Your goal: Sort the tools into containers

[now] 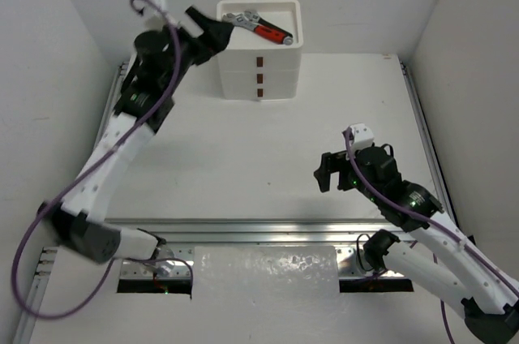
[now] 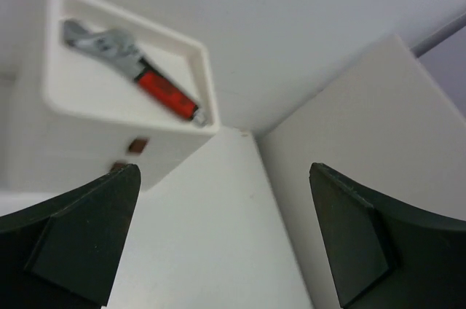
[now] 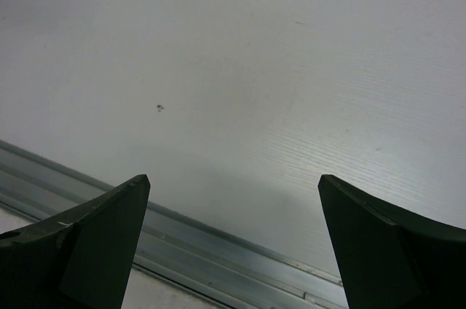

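Note:
A steel adjustable wrench with a red handle [image 1: 261,26] lies diagonally in the shallow top tray [image 1: 297,15] of the white drawer unit [image 1: 243,68], which has three closed drawers with small dark handles. My left gripper [image 1: 212,30] hovers at the tray's left edge, open and empty. In the left wrist view the wrench [image 2: 138,77] rests free in the tray [image 2: 207,76], up and to the left of the left gripper [image 2: 224,172]. My right gripper [image 1: 326,174] hangs open over bare table at the right. Nothing sits between the fingers of the right gripper [image 3: 233,179].
The drawer unit stands at the back centre against the white rear wall. White side walls enclose the table. An aluminium rail [image 1: 268,226] runs along the near edge, and the rail [image 3: 218,251] shows just below the right gripper's fingers.

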### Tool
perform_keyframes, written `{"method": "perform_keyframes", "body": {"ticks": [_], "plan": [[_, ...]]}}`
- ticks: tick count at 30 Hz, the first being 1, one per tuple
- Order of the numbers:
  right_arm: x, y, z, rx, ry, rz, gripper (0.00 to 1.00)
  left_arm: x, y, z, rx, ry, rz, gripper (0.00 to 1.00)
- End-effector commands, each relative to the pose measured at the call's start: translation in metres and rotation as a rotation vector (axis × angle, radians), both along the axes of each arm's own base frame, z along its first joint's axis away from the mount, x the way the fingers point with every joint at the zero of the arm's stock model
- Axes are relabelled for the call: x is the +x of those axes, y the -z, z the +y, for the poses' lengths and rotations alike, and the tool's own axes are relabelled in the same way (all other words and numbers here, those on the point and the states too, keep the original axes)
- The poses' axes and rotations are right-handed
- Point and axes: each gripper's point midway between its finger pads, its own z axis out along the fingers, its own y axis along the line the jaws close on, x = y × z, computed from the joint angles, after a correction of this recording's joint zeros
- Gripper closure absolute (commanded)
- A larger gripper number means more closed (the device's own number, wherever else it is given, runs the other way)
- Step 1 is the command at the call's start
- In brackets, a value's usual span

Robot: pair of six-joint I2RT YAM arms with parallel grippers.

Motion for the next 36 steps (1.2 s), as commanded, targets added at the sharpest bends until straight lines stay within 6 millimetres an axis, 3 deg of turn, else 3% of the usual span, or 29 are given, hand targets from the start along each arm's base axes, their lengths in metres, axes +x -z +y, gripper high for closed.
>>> {"method": "perform_keyframes", "body": {"ticks": [1, 2, 3, 4, 5, 7, 9, 13, 15, 18, 36], "plan": [[0.003, -0.024, -0.025, -0.033, 0.126, -0.044, 0.01, -0.052, 0.091, 0.048, 0.220, -0.125, 0.194, 0.00], [0.002, -0.025, -0.034, -0.061, 0.157, -0.040, 0.01, -0.081, 0.118, 0.063, 0.243, -0.145, 0.251, 0.00], [0.001, -0.026, -0.040, -0.077, 0.180, -0.041, 0.01, -0.094, 0.126, 0.073, 0.259, -0.174, 0.264, 0.00], [0.000, -0.027, -0.045, -0.086, 0.198, -0.044, 0.01, -0.113, 0.123, 0.085, 0.283, -0.189, 0.233, 0.00], [-0.002, -0.028, -0.053, -0.110, 0.219, -0.042, 0.01, -0.126, 0.146, 0.093, 0.333, -0.197, 0.289, 0.00], [-0.005, -0.030, -0.061, -0.119, 0.244, -0.051, 0.01, -0.147, 0.147, 0.112, 0.403, -0.233, 0.281, 0.00], [-0.009, -0.027, -0.069, -0.139, 0.268, -0.053, 0.01, -0.164, 0.161, 0.128, 0.449, -0.275, 0.338, 0.00], [-0.014, -0.022, -0.077, -0.141, 0.281, -0.064, 0.01, -0.192, 0.188, 0.141, 0.502, -0.269, 0.320, 0.00], [-0.016, -0.018, -0.078, -0.137, 0.282, -0.068, 0.01, -0.199, 0.188, 0.160, 0.463, -0.384, 0.329, 0.00], [-0.017, -0.011, -0.078, -0.132, 0.289, -0.057, 0.01, -0.205, 0.173, 0.157, 0.456, -0.355, 0.209, 0.00], [-0.007, -0.009, -0.074, -0.132, 0.306, -0.072, 0.01, -0.214, 0.183, 0.171, 0.422, -0.424, 0.150, 0.00]]}}
